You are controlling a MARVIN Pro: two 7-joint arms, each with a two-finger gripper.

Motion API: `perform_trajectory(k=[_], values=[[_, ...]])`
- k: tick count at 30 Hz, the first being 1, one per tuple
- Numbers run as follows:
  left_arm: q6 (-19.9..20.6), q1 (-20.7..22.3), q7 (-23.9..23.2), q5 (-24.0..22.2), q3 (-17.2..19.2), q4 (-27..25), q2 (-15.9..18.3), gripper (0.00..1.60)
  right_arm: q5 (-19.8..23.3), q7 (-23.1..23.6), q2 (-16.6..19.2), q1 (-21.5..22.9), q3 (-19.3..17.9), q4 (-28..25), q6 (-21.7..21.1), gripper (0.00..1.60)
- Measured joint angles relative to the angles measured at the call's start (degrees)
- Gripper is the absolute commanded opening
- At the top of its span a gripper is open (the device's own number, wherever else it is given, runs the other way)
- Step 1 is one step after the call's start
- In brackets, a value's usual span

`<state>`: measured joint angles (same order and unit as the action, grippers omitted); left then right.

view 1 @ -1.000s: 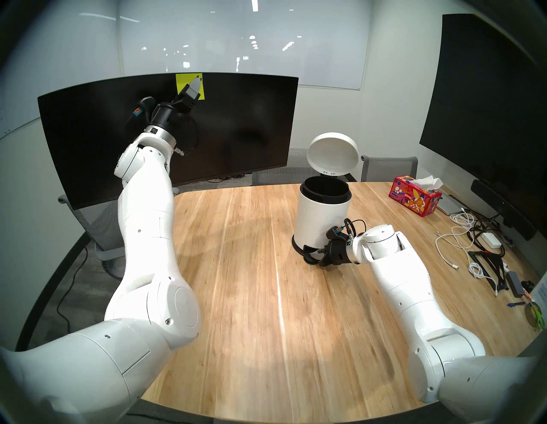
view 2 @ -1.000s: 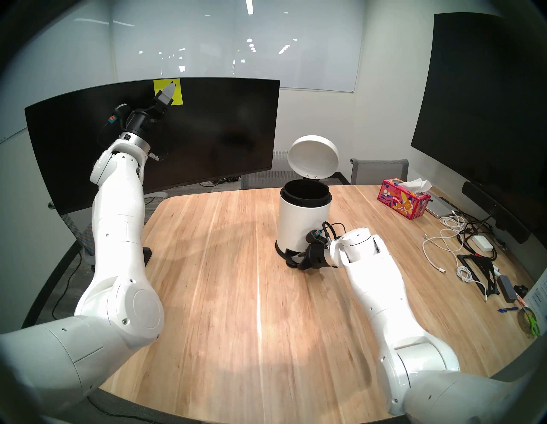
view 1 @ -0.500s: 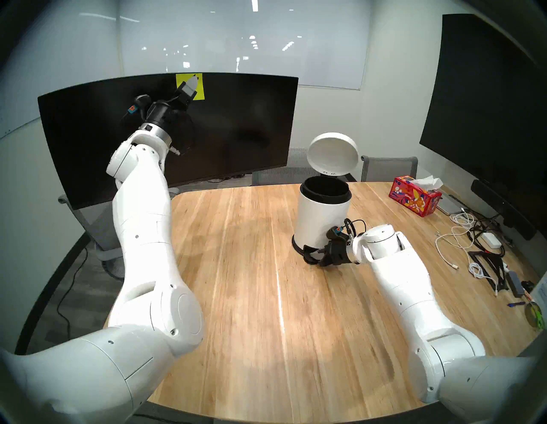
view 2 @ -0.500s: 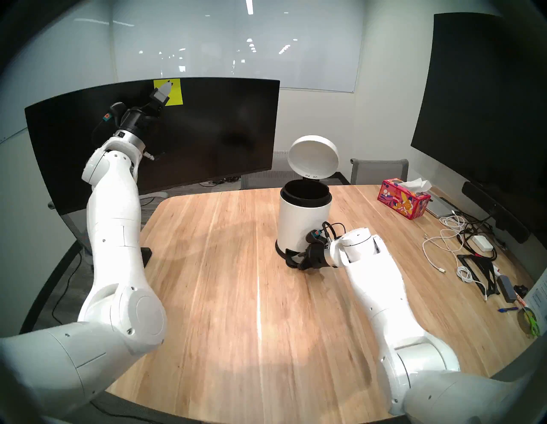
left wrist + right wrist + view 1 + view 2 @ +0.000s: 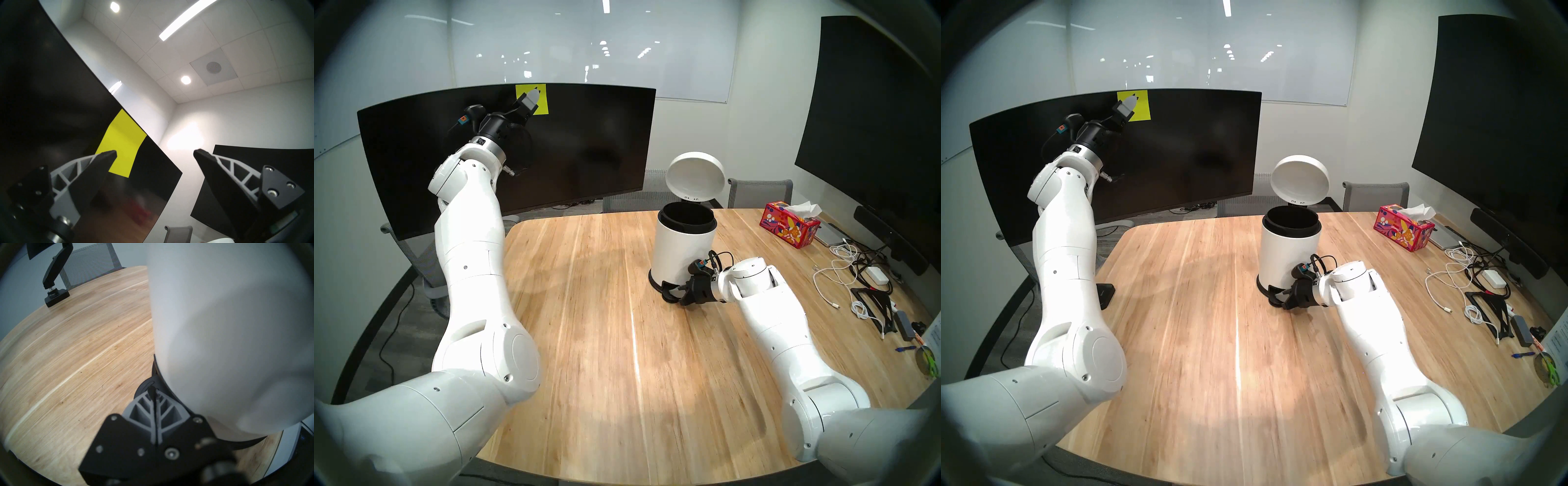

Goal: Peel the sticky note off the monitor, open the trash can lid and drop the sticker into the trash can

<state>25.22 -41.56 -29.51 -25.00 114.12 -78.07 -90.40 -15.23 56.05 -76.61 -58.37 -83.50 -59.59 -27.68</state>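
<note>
Left wrist view gives you the clearest read: the small square sheet of bright yellow-green paper, the sticky note, lies flat against the wide curved black monitor, its top edge at the monitor's upper rim. Your left pincer stands released, jaws spread wide, one fingertip in front of the note's lower left corner and the other out past the monitor's edge; neither grips the paper yet.

Expect the note to be near weightless, thin and floppy, easily creased or torn. Judging by how it hangs, the glue strip likely runs along the top, so the free lower edge, which looks slightly lifted from the monitor, is the place to pinch. Peel it away gently rather than yank; the glass gives you nothing to brace on.

Over to the right of the monitor, the white cylindrical pedal bin stands on the wooden bench with its round white lid raised. Your right pincer is clenched empty, pressing on the bin's black foot pedal.
</note>
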Motion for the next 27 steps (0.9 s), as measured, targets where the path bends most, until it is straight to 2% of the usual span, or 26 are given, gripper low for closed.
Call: perform_trajectory(k=[7,27], values=[[0.9,0.5,1.0,1.3,-0.5,-0.1,0.6,1.6,0.0,0.0,0.0,0.0,0.0,0.0,0.0,0.0],[6.0,0.4,4.3,4.9,-2.5,-4.4,1.4,1.6,0.0,0.0,0.0,0.0,0.0,0.0,0.0,0.0]])
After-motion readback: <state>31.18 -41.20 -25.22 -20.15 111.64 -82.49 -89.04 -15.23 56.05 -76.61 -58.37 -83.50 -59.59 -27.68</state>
